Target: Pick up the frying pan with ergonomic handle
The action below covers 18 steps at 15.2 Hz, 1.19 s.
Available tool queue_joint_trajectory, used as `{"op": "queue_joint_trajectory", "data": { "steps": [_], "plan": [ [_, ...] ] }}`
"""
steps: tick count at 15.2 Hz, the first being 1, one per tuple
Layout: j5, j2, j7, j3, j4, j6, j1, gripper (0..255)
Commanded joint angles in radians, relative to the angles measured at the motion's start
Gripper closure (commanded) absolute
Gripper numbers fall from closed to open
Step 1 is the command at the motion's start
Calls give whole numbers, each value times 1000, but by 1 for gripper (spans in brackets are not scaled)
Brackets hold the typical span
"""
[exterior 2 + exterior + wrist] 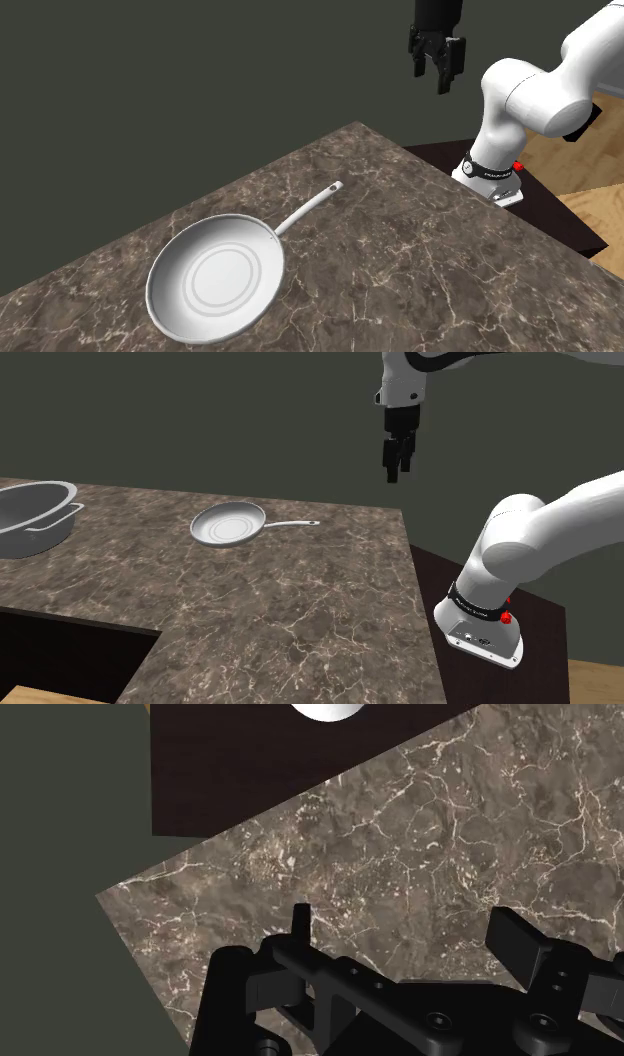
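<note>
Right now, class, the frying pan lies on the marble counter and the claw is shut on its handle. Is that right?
No. The frying pan lies on the marble counter, but the claw hangs open in the air, well clear of its handle. The shoulder view shows the gap; the wrist view shows the fingers apart.

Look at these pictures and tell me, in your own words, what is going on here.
A white robot arm hangs its black claw high in the air, open and holding nothing. A silvery frying pan lies flat on the brown marbled countertop, its thin handle pointing to the shoulder view's right. The claw is well apart from the pan, so the pick-up has not yet begun. A grey pot sits at that view's left edge.
</note>
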Motion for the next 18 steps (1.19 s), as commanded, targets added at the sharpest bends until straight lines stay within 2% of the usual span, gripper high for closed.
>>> {"op": "queue_joint_trajectory", "data": {
  "steps": [1,10,18],
  "plan": [
    [0,0,0,0,0,0,0,0],
    [-24,369,-41,53,162,178,51,0],
    [-74,694,-57,102,384,254,87,0]
  ]
}}
